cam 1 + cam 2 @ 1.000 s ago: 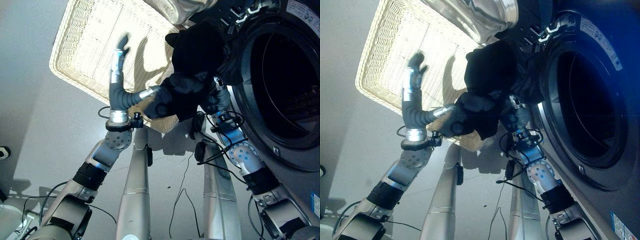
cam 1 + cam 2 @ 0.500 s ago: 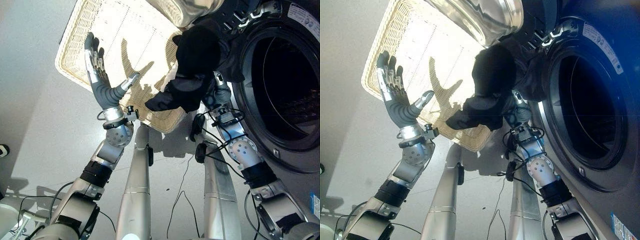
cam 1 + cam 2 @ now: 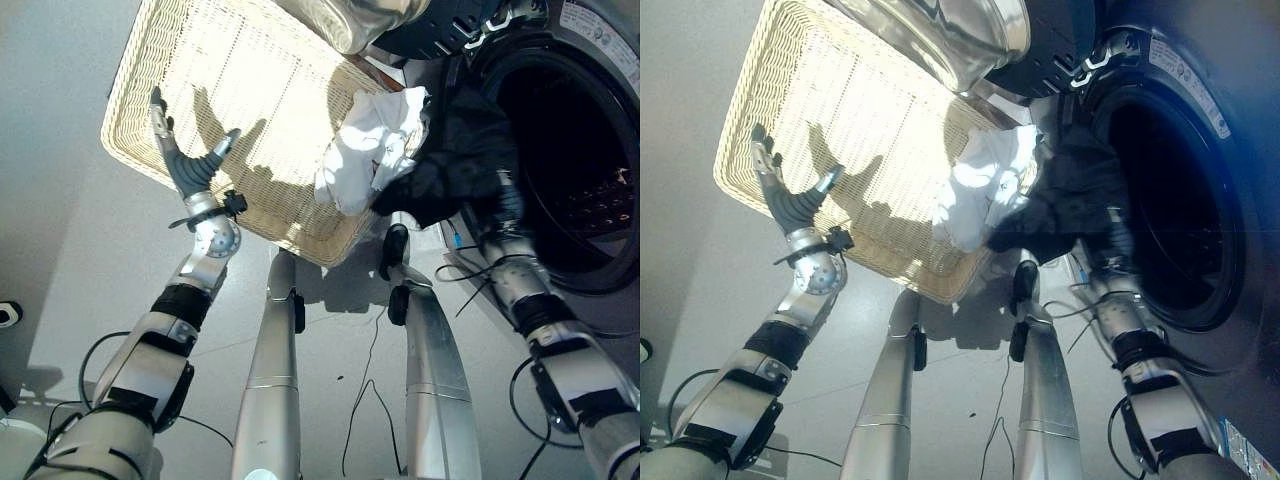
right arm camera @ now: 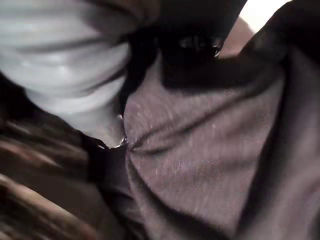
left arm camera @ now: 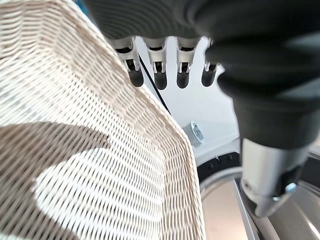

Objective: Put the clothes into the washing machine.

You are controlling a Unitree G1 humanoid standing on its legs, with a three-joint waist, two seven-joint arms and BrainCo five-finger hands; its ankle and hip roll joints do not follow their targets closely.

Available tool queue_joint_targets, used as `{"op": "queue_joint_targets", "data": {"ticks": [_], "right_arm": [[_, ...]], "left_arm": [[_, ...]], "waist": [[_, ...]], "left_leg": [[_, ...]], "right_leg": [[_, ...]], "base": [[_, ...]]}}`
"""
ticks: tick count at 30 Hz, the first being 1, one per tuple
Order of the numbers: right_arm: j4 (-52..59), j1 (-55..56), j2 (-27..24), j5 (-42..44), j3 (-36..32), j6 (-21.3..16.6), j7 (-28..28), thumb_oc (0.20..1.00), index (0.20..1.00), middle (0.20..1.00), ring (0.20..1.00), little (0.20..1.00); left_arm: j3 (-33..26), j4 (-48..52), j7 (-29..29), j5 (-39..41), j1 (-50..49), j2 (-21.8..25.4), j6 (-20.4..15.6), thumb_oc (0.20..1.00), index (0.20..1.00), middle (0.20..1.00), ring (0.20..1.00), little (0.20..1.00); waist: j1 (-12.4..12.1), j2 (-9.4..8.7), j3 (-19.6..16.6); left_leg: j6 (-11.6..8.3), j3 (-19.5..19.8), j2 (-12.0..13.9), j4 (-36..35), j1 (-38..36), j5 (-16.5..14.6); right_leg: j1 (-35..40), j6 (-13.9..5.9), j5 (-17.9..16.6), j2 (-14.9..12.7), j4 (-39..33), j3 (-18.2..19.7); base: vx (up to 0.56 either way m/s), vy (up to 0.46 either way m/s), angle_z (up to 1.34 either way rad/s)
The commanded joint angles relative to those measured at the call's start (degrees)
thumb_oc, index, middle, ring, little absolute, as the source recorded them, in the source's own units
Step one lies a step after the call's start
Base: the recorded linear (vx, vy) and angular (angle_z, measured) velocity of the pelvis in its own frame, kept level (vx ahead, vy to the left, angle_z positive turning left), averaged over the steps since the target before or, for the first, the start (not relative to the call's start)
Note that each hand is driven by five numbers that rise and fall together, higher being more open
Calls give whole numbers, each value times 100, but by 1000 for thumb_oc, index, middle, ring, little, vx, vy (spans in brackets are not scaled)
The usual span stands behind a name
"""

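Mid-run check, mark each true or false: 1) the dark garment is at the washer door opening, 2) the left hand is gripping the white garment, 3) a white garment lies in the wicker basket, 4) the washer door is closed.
1) True: the dark garment hangs at the washing machine opening, on the right arm.
2) False: the left hand is open and empty over the wicker basket.
3) True: the white garment lies in it.
4) False: the drum stands open.

Both eye views look down from the head, sharing the wicker basket (image 3: 250, 90) and washing machine drum (image 3: 1160, 210). The left wrist view faces along its hand (image 5: 165, 70) across the basket's weave, very near; the right wrist view presses close against dark cloth (image 4: 210, 165)
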State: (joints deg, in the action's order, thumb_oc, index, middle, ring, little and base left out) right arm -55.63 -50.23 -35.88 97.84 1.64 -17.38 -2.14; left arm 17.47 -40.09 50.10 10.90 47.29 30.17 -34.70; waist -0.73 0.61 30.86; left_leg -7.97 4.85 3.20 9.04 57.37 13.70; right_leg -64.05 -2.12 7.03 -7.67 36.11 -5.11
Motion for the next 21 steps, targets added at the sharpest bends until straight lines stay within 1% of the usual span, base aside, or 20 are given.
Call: {"op": "queue_joint_targets", "data": {"ticks": [1, 2, 3, 4, 5, 6, 7, 8, 9, 10, 11, 12, 13, 14, 15, 16, 17, 18, 19, 21], "right_arm": [[504, -98, -826, 209, -466, -1670, -546, 200, 200, 200, 200, 200], [638, -191, -1037, -142, -561, -2004, -760, 200, 200, 200, 200, 200], [683, -214, -1066, -205, -561, -2103, -831, 200, 200, 200, 200, 200], [812, -287, -1263, -389, -639, -2289, -1015, 200, 200, 200, 200, 200], [823, -296, -1301, -445, -658, -2348, -1057, 200, 200, 200, 200, 200], [731, -243, -1483, -556, -787, -2456, -1111, 200, 200, 200, 200, 200], [650, -265, -1562, -632, -845, -2514, -1210, 351, 351, 351, 351, 351], [521, -281, -1655, -720, -869, -2549, -1344, 583, 583, 583, 583, 583], [380, -321, -1733, -838, -879, -2520, -1495, 1000, 1000, 1000, 1000, 1000], [290, -368, -1782, -904, -861, -2450, -1528, 1000, 1000, 1000, 1000, 1000], [201, -412, -1822, -1080, -813, -2294, -1558, 1000, 1000, 1000, 1000, 1000], [98, -466, -1834, -1498, -689, -2052, -1691, 1000, 1000, 1000, 1000, 1000], [-67, -531, -1848, -2275, -510, -1766, -2138, 1000, 1000, 1000, 1000, 1000], [-184, -653, -1860, -3124, -281, -1495, -2635, 1000, 1000, 1000, 1000, 1000], [-263, -757, -1877, -3677, 13, -1023, -3044, 1000, 1000, 1000, 1000, 1000], [-407, -835, -1899, -4178, 227, -566, -3227, 1000, 1000, 1000, 1000, 1000], [-576, -961, -1910, -4722, 461, -283, -3475, 1000, 1000, 1000, 1000, 1000], [-729, -1134, -1929, -5271, 789, 132, -3697, 1000, 1000, 1000, 1000, 1000], [-820, -1276, -1951, -5420, 1044, 442, -3749, 1000, 1000, 1000, 1000, 1000], [-1058, -1513, -1910, -5661, 1373, 727, -3897, 1000, 1000, 1000, 1000, 1000]], "left_arm": [[37, -29, 69, 102, -6, 178, -374, 1000, 1000, 1000, 1000, 1000], [75, -62, 86, 113, -7, 295, -322, 1000, 1000, 1000, 1000, 1000], [80, -70, 88, 116, 5, 312, -302, 1000, 1000, 1000, 1000, 1000], [56, -118, 72, 148, -6, 402, -243, 1000, 1000, 1000, 1000, 1000], [53, -137, 69, 164, -9, 424, -236, 1000, 1000, 1000, 1000, 1000], [-27, -313, -80, 282, 8, 525, -209, 1000, 1000, 1000, 1000, 1000], [-47, -418, -157, 299, 72, 567, -175, 1000, 1000, 1000, 1000, 1000], [-52, -538, -234, 310, 93, 591, -119, 1000, 1000, 1000, 1000, 1000], [-56, -633, -296, 320, 128, 614, -74, 1000, 1000, 1000, 1000, 1000], [-63, -707, -346, 329, 178, 636, -41, 1000, 1000, 1000, 1000, 1000], [-69, -767, -396, 347, 220, 654, 7, 1000, 1000, 1000, 1000, 1000], [-44, -829, -448, 420, 278, 666, 38, 1000, 1000, 1000, 1000, 1000], [-19, -879, -484, 432, 324, 658, 65, 1000, 1000, 1000, 1000, 1000], [27, -907, -496, 439, 416, 654, 98, 1000, 1000, 1000, 1000, 1000], [78, -903, -522, 443, 457, 647, 159, 1000, 1000, 1000, 1000, 1000], [122, -889, -515, 393, 490, 638, 195, 1000, 1000, 1000, 1000, 1000], [159, -880, -477, 324, 504, 605, 201, 1000, 1000, 1000, 1000, 1000], [254, -873, -445, 294, 569, 573, 218, 1000, 1000, 1000, 1000, 1000], [311, -859, -430, 281, 620, 562, 238, 1000, 1000, 1000, 1000, 1000], [435, -848, -396, 236, 718, 534, 260, 1000, 1000, 1000, 1000, 1000]], "waist": [[93, -109, -106], [115, -166, -106], [118, -174, -106], [149, -215, -106], [154, -222, -106], [189, -259, -106], [201, -277, -106], [202, -292, -106], [202, -300, -106], [199, -304, -106], [194, -306, -106], [180, -303, -106], [161, -301, -106], [142, -297, -106], [113, -292, -106], [87, -292, -106], [74, -278, -106], [40, -266, -106], [23, -256, -106], [-20, -234, -106]], "left_leg": [[201, -368, -361, 779, 22, -855], [204, -344, -360, 770, 10, -877], [205, -339, -361, 766, 9, -880], [202, -318, -355, 748, 9, -889], [200, -314, -349, 747, 11, -888], [196, -302, -340, 743, -33, -902], [201, -296, -343, 719, 7, -840], [202, -277, -336, 724, -60, -905], [201, -269, -330, 717, -75, -907], [197, -265, -329, 701, -68, -890], [193, -261, -328, 686, -72, -885], [200, -252, -337, 678, -73, -879], [206, -250, -343, 689, -80, -892], [223, -239, -366, 667, -24, -827], [233, -222, -377, 675, -82, -887], [241, -214, -386, 673, -77, -882], [251, -200, -395, 660, -60, -873], [273, -171, -417, 657, -41, -861], [281, -160, -427, 657, -19, -858], [292, -140, -442, 680, 19, -860]], "right_leg": [[402, -543, -1334, 532, -1544, -164], [426, -554, -1345, 539, -1566, -170], [429, -556, -1351, 540, -1578, -169], [442, -559, -1359, 560, -1621, -152], [444, -560, -1362, 563, -1624, -148], [498, -560, -1351, 566, -1650, -134], [467, -550, -1409, 561, -1688, -132], [531, -558, -1346, 564, -1674, -124], [548, -557, -1339, 563, -1677, -124], [544, -554, -1346, 561, -1687, -128], [551, -550, -1336, 559, -1694, -135], [549, -540, -1332, 560, -1696, -134], [555, -534, -1312, 554, -1687, -140], [501, -521, -1378, 542, -1719, -155], [554, -526, -1322, 541, -1707, -166], [555, -526, -1325, 535, -1713, -176], [549, -531, -1335, 527, -1731, -185], [537, -526, -1356, 519, -1742, -199], [523, -523, -1350, 513, -1741, -220], [497, -518, -1342, 500, -1727, -252]], "base": [[-17, -37, -9], [-18, -31, -8], [-28, -31, -8], [-19, -13, -5], [-33, -7, -9], [-40, 3, -9], [-24, 1, -8], [-9, 0, -4], [0, 0, 0], [0, 0, 0], [0, 0, 0], [0, 0, 0], [0, 0, 0], [0, 0, 0], [0, 0, 0], [0, 0, 0], [-3, -42, 0], [-1, -50, 0], [-4, -46, -1], [2, -45, 0]]}}
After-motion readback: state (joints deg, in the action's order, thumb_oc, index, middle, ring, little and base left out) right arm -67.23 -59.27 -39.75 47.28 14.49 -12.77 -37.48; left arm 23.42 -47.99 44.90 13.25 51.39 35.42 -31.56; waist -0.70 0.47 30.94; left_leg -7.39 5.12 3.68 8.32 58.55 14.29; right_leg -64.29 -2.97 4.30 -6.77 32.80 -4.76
